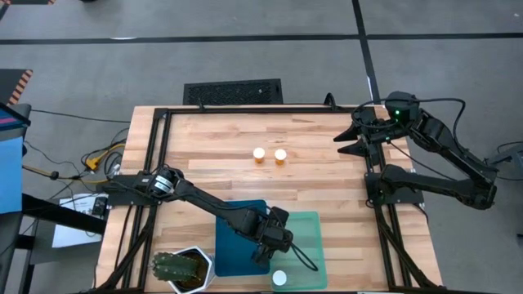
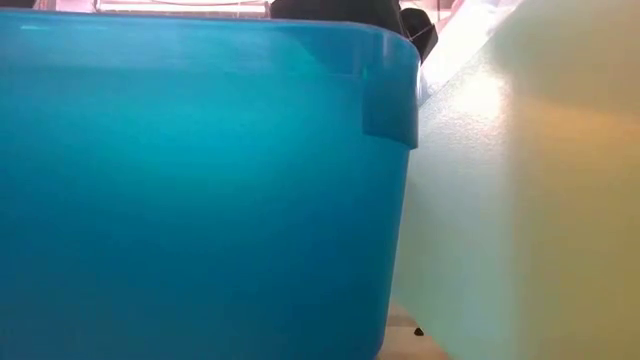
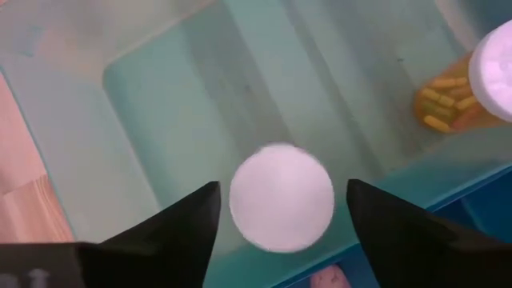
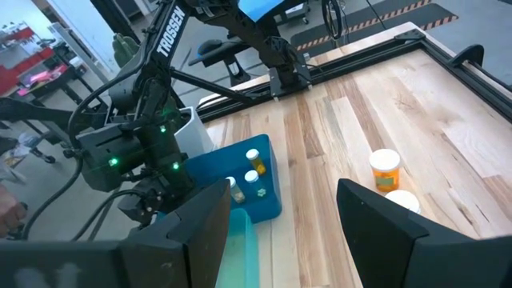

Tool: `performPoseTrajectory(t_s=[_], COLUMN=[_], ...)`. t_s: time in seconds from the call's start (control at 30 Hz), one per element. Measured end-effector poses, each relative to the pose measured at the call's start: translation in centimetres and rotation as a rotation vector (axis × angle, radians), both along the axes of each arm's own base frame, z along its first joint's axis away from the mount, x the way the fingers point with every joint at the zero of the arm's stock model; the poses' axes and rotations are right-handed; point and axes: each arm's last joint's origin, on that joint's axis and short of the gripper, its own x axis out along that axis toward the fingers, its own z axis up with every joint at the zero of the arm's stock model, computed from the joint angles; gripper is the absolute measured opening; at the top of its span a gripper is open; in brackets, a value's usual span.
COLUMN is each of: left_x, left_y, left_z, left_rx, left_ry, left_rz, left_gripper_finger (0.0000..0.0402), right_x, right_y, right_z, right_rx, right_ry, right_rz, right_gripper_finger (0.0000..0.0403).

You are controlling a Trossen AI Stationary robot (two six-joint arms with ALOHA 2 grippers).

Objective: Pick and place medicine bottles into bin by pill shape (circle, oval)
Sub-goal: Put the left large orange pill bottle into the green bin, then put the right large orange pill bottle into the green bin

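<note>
My left gripper (image 1: 268, 249) hangs open over the mint green tray (image 1: 309, 237), close to its border with the dark blue tray (image 1: 233, 237). In the left wrist view a white-capped bottle (image 3: 282, 198) stands between the open fingers (image 3: 282, 188), with a gap on each side. A second orange bottle (image 3: 468, 84) holding yellow oval pills lies in the green tray, and its cap shows in the high view (image 1: 279, 278). Two bottles (image 1: 259, 154) (image 1: 280, 154) stand on the table's middle. The blue tray (image 4: 252, 188) holds some bottles (image 4: 251, 156). My right gripper (image 1: 343, 140) waits open at the right.
A spiky green plant in a white pot (image 1: 181, 269) stands at the near edge, left of the blue tray. A black frame (image 1: 155, 163) runs round the wooden table. In the low view the blue tray's wall (image 2: 190, 190) and the green tray (image 2: 520, 200) fill the picture.
</note>
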Motion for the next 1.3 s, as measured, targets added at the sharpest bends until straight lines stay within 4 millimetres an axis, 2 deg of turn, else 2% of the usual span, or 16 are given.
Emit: performPoseTrajectory(t_s=[0.23, 0.4, 0.5, 0.6, 0.8, 1.0, 1.1, 1.2, 1.3], left_x=[0.0, 0.5, 0.5, 1.0, 2.2, 2.6, 2.8, 2.9, 2.8], left_y=[0.1, 0.8, 2.4, 5.1, 12.8, 21.7, 25.5, 27.9, 29.0], left_z=[0.2, 3.3, 5.3, 7.2, 8.8, 7.8, 7.2, 6.7, 5.7], left_rx=[0.013, -0.026, 0.013, 0.048, 0.096, 0.107, 0.112, 0.072, 0.039], left_ry=[-0.006, -0.011, 0.015, 0.015, 0.003, 0.032, -0.017, -0.052, -0.057], left_rz=[0.033, 0.044, 0.055, 0.109, 0.253, 0.386, 0.436, 0.430, 0.408], left_gripper_finger=[0.0301, 0.0302, 0.0302, 0.0302, 0.0302, 0.0302, 0.0302, 0.0302, 0.0302], right_x=[0.0, 0.0, 0.0, 0.0, -0.1, -0.5, -0.7, -0.8, -0.9], right_y=[0.0, 0.0, 0.0, 0.0, 0.1, 0.4, 0.5, 0.6, 0.7], right_z=[0.0, 0.0, 0.0, 0.0, 0.0, -0.1, -0.1, -0.1, -0.1], right_rx=[0.000, 0.000, 0.001, 0.003, 0.000, -0.020, -0.023, -0.035, -0.066], right_ry=[0.000, 0.000, 0.000, 0.000, 0.001, 0.012, 0.010, 0.007, 0.004], right_rz=[0.000, 0.000, 0.000, -0.001, 0.000, 0.010, 0.011, 0.014, 0.024], right_gripper_finger=[0.0240, 0.0240, 0.0240, 0.0240, 0.0240, 0.0240, 0.0240, 0.0240, 0.0240])
